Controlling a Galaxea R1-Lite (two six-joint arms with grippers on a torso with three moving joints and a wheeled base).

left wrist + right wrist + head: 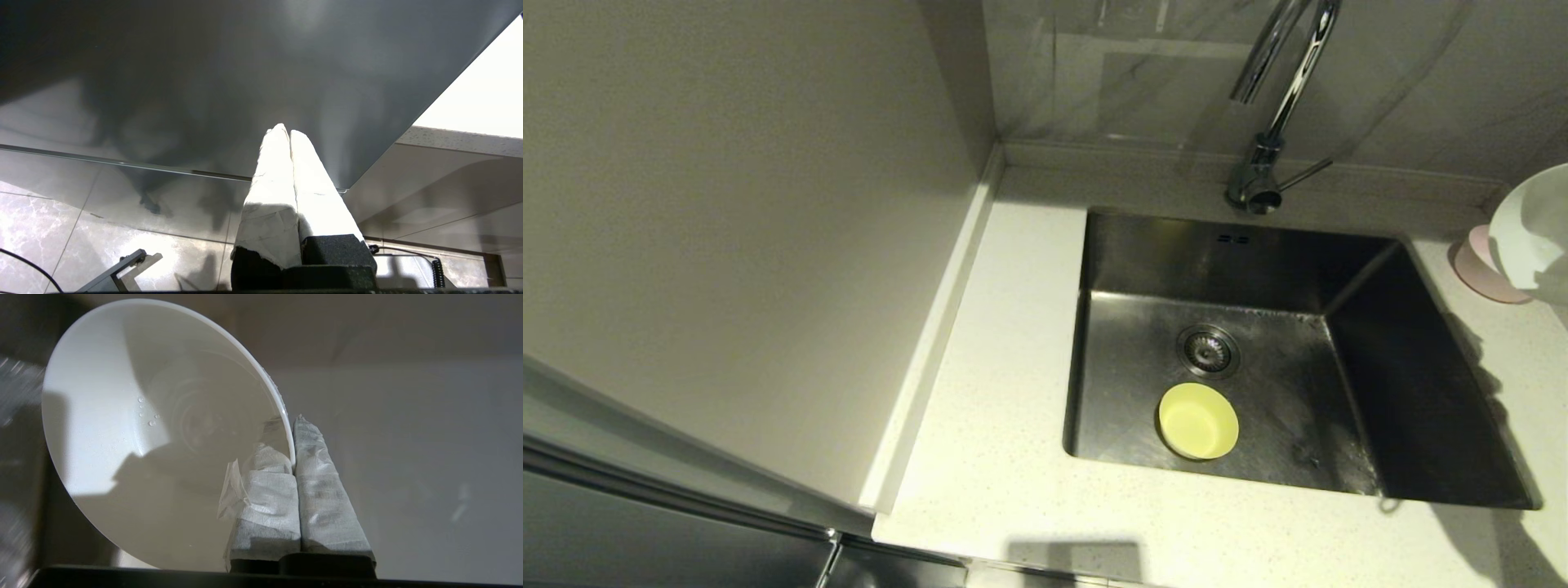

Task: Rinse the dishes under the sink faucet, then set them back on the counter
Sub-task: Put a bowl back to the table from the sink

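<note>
My right gripper (291,435) is shut on the rim of the white bowl (122,428), one finger inside and one outside; a few water drops cling to its inside. In the head view the white bowl (1531,233) hangs tilted at the right edge, above the counter (996,457) right of the sink (1421,408), partly hiding the pale pink bowl (1474,265) that stands on the counter. The yellow bowl (1197,420) sits in the sink near the drain strainer (1207,349). The faucet (1270,163) rises behind the basin. My left gripper (285,131) is shut and empty, parked below counter height.
A wall panel (727,204) stands along the counter's left side behind a raised rim (931,327). Overflow slots (1233,239) mark the sink's back wall. The left wrist view shows a dark cabinet front (204,81) and tiled floor (61,228).
</note>
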